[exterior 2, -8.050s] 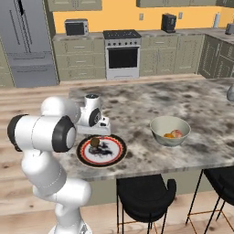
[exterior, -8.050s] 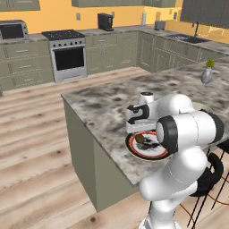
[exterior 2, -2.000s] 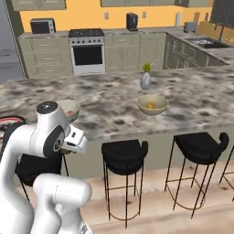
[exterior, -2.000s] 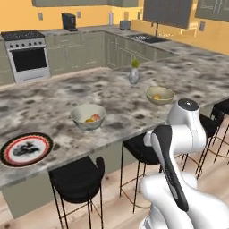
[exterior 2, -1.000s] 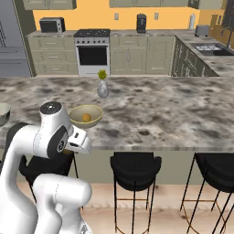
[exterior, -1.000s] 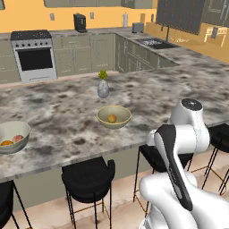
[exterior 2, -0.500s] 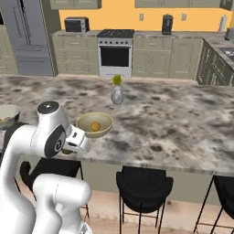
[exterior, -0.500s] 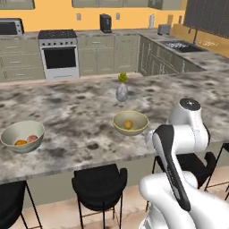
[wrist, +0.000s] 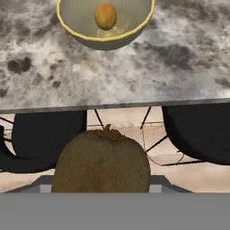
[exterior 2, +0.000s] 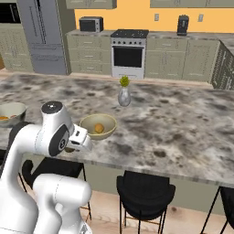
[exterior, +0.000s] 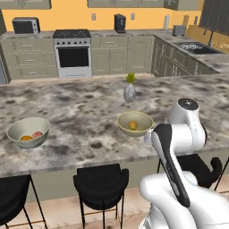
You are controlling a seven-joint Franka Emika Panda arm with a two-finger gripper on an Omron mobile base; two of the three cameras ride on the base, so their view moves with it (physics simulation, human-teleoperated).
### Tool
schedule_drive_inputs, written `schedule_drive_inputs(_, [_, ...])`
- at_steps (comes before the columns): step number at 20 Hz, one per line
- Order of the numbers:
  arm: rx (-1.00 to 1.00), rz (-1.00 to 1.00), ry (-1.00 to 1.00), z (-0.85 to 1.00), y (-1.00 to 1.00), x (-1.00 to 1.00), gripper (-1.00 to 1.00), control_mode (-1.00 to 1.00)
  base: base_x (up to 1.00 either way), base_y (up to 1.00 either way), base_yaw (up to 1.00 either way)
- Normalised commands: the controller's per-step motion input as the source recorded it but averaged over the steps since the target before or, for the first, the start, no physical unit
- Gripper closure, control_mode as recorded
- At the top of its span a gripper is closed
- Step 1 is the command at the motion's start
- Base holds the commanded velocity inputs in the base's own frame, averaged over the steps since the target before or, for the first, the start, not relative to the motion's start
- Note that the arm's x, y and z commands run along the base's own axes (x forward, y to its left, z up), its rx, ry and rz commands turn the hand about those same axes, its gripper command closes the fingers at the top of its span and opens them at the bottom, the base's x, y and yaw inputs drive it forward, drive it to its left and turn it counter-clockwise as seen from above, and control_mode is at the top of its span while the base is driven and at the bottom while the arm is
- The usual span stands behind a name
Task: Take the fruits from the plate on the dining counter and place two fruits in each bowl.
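Sage-green cabinets line an orange back wall, where a steel range (exterior: 72, 48), a microwave (exterior: 26, 25) and a dark coffee maker (exterior: 119, 23) stand; none of them carries writing or a brand mark that can be read at this size. Across the foreground runs the dining counter (exterior: 80, 112), mottled grey-brown marble with black stools (exterior: 101, 181) tucked under its near edge. On the slab, a beige bowl (exterior: 134, 123) sits close to the near edge and holds a single yellow-orange fruit (exterior: 133, 125). A second beige bowl (exterior: 29, 132) stands well apart to the left along the same edge, with an orange fruit (exterior: 26, 138) and a pinkish-red fruit (exterior: 37, 134) lying side by side in it. A small grey vase (exterior: 129, 92) with a yellow-green sprig stands behind the nearer bowl. In the hand view, a dark brownish-green fruit (wrist: 101, 163) fills the lower middle, right at the camera and over the stools below the counter edge, with the one-fruit bowl farther ahead on the marble. The gripper (exterior 2: 81, 139) is at the counter's near edge beside that bowl; its fingertips are hidden behind the brown fruit, but the jaws are drawn narrow and the fruit sits clamped between them.
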Motion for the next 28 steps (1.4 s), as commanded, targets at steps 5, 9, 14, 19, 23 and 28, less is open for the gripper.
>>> schedule_drive_inputs(5, [0.05, 0.14, 0.06, 0.06, -0.65, 0.99, 1.0, -1.0, 0.0, 0.0, 0.0])
schedule_drive_inputs(9, [0.02, 0.03, 0.01, 0.17, -0.13, 0.88, 1.0, -1.0, 0.0, 0.0, 0.0])
schedule_drive_inputs(14, [0.0, -0.05, 0.08, 0.2, 0.3, 0.81, 1.0, -1.0, 0.0, 0.0, 0.0])
schedule_drive_inputs(19, [-0.06, -0.17, 0.3, -0.08, 0.24, 1.0, 1.0, -1.0, 0.0, 0.0, 0.0])
schedule_drive_inputs(23, [0.01, -0.01, 0.08, -0.42, 0.0, 0.66, 1.0, -1.0, 0.0, 0.0, 0.0])
schedule_drive_inputs(28, [0.01, 0.0, 0.07, -0.15, 0.0, 0.44, 1.0, -1.0, 0.0, 0.0, 0.0])
